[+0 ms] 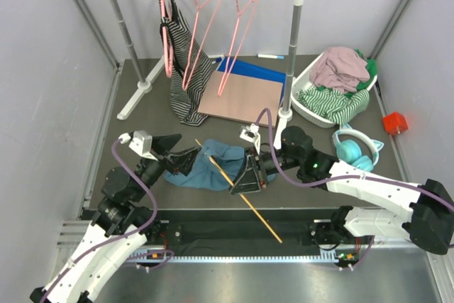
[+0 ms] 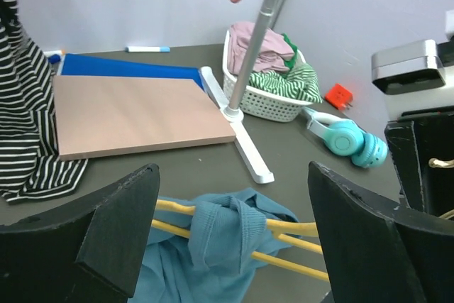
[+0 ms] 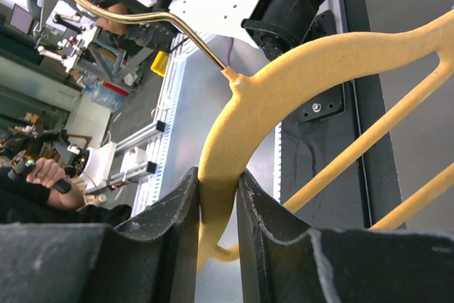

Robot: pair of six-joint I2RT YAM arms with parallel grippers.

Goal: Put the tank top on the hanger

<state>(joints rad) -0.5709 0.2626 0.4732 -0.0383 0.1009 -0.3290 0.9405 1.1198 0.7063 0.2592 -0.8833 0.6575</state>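
No readable text, labels or numbers anywhere.

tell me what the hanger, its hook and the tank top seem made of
hanger: likely plastic, matte yellow-orange; the surface looks finely grainy.
hook: probably metal, brassy and glossy; thin, with bright glints.
tank top: soft fabric, perhaps knit, matte teal; it crumples in limp folds.
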